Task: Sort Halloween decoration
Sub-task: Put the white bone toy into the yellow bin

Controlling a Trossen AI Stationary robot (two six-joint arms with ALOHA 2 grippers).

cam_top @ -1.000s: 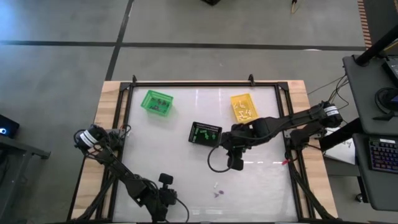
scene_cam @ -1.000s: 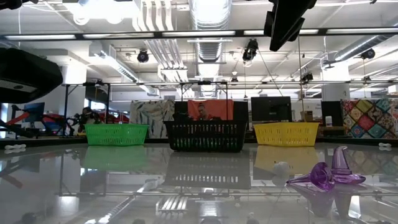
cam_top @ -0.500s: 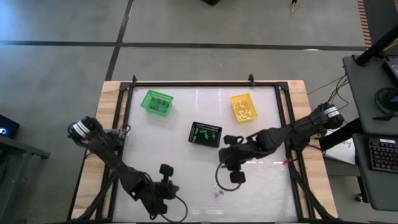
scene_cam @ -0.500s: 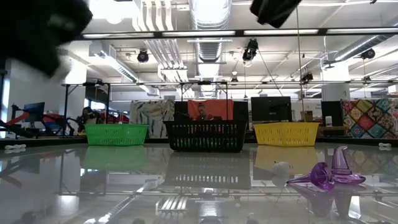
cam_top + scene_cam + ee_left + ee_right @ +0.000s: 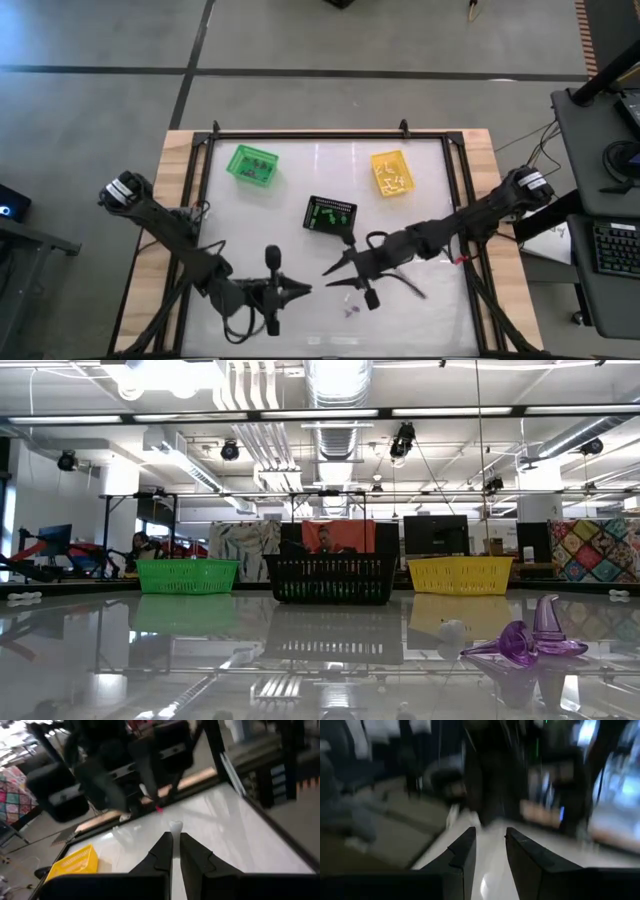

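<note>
Most of the sorting looks finished: the green basket (image 5: 252,164) near the table's far left corner, the black basket (image 5: 330,214) at mid-table and the yellow basket (image 5: 392,172) toward the far right each already hold small pieces. What remains, as far as the pictures show, is a small cluster of Halloween decoration trinkets (image 5: 351,309) lying loose on the table (image 5: 430,210) near the middle of its near edge; from table height these read as purple trinkets (image 5: 525,640) with a white one (image 5: 452,628) just beside them. So I judge the task to be near its end, with only this last handful to lift and drop into its baskets. The right gripper (image 5: 332,271) hangs just beyond that cluster toward mid-table, its jaws spread and holding nothing. The left gripper (image 5: 305,290) hangs close by near the near edge, jaws fully shut, nothing gripped. The table top is white and glossy enough to mirror the baskets. Beyond it is a large workshop with ceiling ducts, strip lights, a person (image 5: 325,541) seated behind the black basket and a patterned quilt (image 5: 590,550) to one side.
</note>
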